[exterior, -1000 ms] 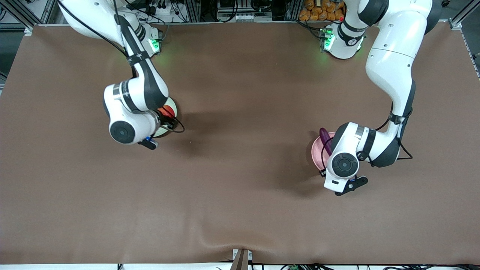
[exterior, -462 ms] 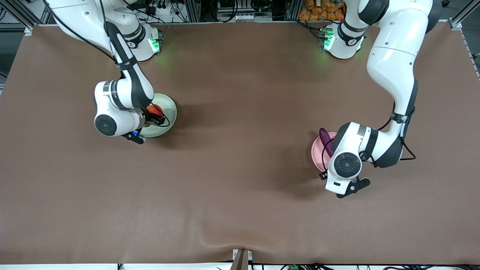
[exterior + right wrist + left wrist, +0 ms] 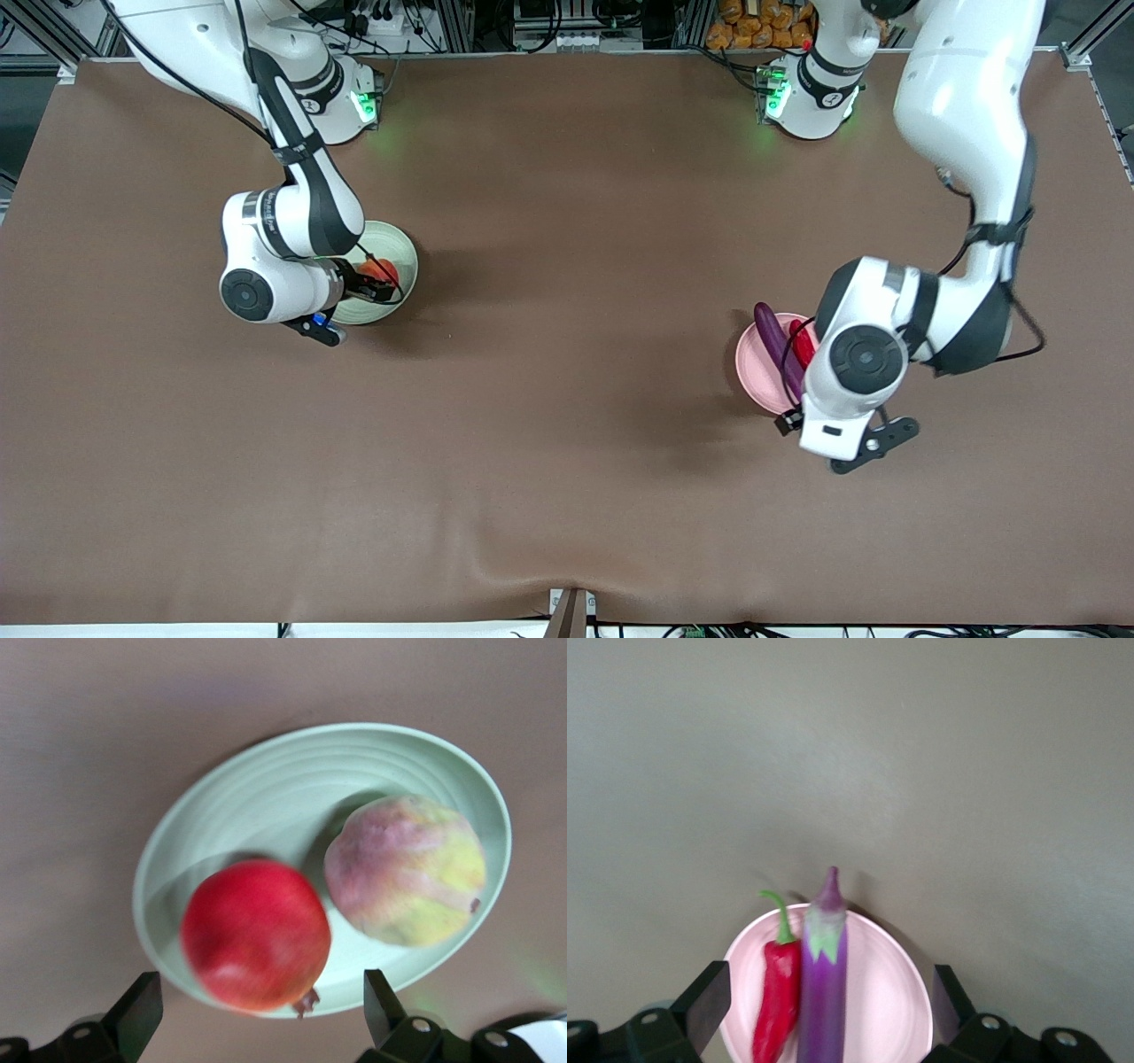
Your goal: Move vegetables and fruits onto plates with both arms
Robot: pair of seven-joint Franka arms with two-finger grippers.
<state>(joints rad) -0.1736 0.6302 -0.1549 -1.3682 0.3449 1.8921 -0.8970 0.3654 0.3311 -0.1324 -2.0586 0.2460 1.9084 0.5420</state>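
The pale green plate [image 3: 266, 806] holds the red pomegranate [image 3: 255, 935] and the yellow-pink peach [image 3: 406, 870] side by side. My right gripper [image 3: 259, 988] hangs open just above the pomegranate, its fingers apart from it. In the front view this plate [image 3: 400, 252] and the pomegranate [image 3: 383, 268] peek out beside the right wrist. The pale pink plate [image 3: 886, 992] carries the purple eggplant [image 3: 824, 983] and the red chili [image 3: 778, 997] lying parallel. My left gripper [image 3: 828, 992] stands open and empty well above them. The front view shows the pink plate [image 3: 753, 363], eggplant [image 3: 772, 337] and chili [image 3: 802, 346].
Brown cloth covers the whole table [image 3: 567, 399]. The two arm bases stand along the edge farthest from the front camera. Cables loop from each wrist near the plates.
My right gripper has opened and let go of the pomegranate, which now lies on the green plate. The left arm has lifted and drawn toward its own end, uncovering the chili.
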